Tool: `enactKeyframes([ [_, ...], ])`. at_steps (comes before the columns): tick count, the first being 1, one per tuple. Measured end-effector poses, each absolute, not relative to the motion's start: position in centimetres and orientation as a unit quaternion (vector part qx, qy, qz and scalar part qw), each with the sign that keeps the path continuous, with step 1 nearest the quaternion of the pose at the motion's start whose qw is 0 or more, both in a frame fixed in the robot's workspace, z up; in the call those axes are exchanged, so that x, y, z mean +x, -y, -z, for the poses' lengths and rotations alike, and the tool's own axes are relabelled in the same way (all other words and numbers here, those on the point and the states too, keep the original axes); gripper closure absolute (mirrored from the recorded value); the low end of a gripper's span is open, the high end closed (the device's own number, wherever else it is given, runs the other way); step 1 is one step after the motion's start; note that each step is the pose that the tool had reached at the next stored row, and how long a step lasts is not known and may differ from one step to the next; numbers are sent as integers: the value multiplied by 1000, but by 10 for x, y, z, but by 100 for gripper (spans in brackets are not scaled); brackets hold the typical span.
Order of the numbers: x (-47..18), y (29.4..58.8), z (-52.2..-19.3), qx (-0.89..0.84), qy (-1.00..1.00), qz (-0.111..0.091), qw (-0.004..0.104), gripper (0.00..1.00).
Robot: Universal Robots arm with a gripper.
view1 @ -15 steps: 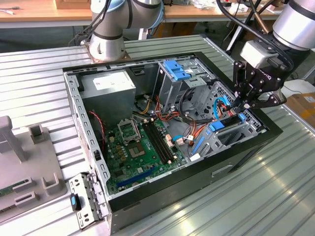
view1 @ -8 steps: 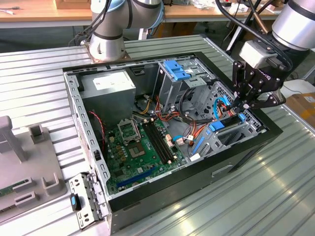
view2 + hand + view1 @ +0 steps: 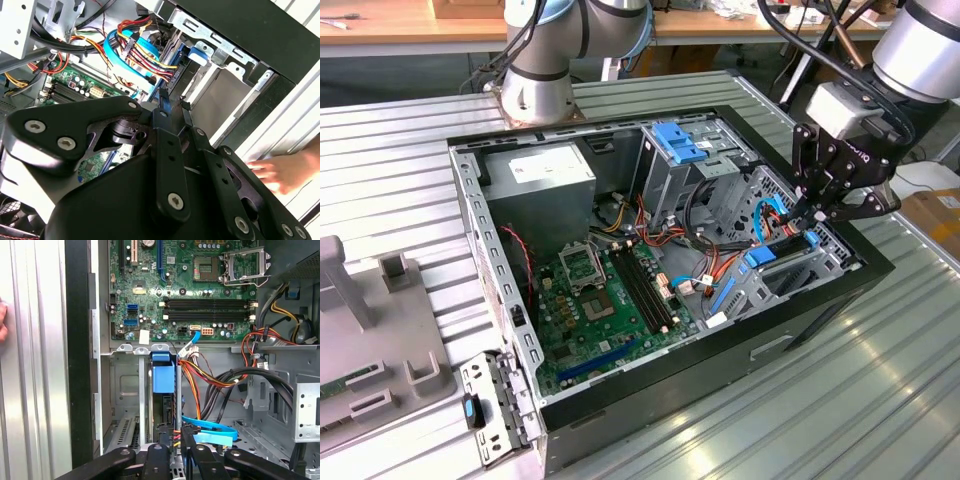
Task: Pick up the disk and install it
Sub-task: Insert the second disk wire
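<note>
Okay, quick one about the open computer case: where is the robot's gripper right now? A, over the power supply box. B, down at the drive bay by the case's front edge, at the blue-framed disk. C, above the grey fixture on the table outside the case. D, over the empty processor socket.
B: in the exterior view the gripper is down at the drive bay, and the first wrist view shows the disk standing on edge just beyond its fingertips.
</note>
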State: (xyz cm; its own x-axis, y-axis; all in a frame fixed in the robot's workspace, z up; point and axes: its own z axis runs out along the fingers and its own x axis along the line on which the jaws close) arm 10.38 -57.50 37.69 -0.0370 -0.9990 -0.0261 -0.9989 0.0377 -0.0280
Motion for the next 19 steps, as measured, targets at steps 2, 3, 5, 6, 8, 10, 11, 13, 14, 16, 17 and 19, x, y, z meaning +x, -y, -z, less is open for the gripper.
enactKeyframes([
  [2,104,574,-377,-694,-720,-1,20,76],
  [3,104,574,-377,-694,-720,-1,20,76],
  [5,104,570,-377,-694,-720,-2,19,76],
  [6,104,568,-377,-694,-720,-2,19,76],
  [8,105,566,-377,-694,-720,-3,18,76],
  [10,108,566,-377,-694,-720,-3,17,76],
  [11,109,566,-376,-694,-719,-4,17,76],
  [13,109,566,-376,-695,-719,-6,17,76],
  [14,109,566,-375,-696,-718,-6,17,76],
  [16,109,566,-373,-696,-718,-7,17,76],
  [17,110,566,-373,-698,-716,-9,18,76],
  [19,110,566,-372,-701,-713,-16,22,76],
])
